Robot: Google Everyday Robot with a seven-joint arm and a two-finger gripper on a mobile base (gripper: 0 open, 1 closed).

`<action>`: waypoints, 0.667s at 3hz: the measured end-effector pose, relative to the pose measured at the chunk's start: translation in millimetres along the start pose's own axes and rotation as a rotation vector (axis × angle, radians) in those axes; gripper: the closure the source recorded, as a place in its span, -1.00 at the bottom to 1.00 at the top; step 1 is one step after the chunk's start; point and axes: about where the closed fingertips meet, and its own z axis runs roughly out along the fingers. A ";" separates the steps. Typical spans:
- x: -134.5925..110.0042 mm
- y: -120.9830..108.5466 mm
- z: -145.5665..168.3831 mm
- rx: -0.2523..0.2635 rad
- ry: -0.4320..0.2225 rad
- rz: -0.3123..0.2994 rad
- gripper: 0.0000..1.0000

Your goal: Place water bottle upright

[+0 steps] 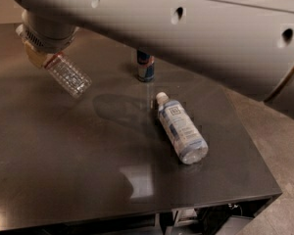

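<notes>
Smooth grey arm (pixel 186 28) is spanning the top. Dark glossy worktop (pixel 63 155) is carrying a larger labelled bottle (pixel 181 129), lying flat. Gripper (pixel 41 60) is hanging upper left, fingers (pixel 35 58) clamping the ribbed clear water bottle (pixel 68 76), which is tilting base-down. Cylindrical can (pixel 145 66) is standing behind.

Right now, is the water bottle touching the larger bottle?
Apart. The camera view shows bare table between the water bottle, held tilted by the gripper at upper left, and the larger bottle.

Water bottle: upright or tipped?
Tipped. The water bottle slants diagonally, base pointing down-right, gripped by the end effector at upper left.
</notes>
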 end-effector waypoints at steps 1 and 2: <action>-0.9 -4.1 3.5 -0.032 -0.041 0.012 1.00; -1.9 -13.6 13.4 -0.093 -0.125 0.043 1.00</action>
